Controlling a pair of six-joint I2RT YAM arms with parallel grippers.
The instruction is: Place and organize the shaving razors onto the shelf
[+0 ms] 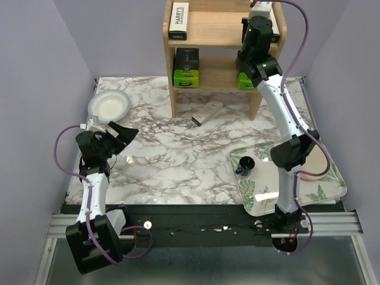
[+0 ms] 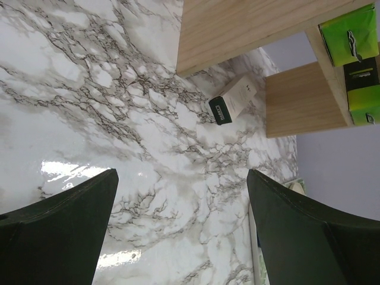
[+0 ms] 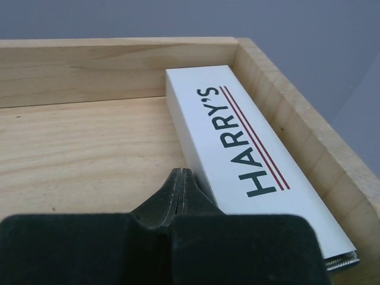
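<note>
The wooden shelf [image 1: 208, 35] stands at the back of the table. One white HARRY'S razor box [image 1: 179, 19] lies on its top tier at the left. A second box [image 3: 249, 154] lies at the top tier's right end, against the side panel. My right gripper [image 3: 183, 172] is shut and empty on the wood just left of that box. A black pack with a lime-green end [image 1: 186, 67] sits on the lower tier, and another green end [image 1: 244, 80] shows behind my right arm. A third white box [image 2: 234, 98] lies on the marble partly under the shelf. My left gripper [image 2: 181, 178] hangs open over the table's left side.
A white bowl [image 1: 109, 105] sits at the far left of the table. The leaf-patterned tray [image 1: 323, 189] at the near right holds a black cup [image 1: 245, 165] and a pinkish object partly hidden by the right arm.
</note>
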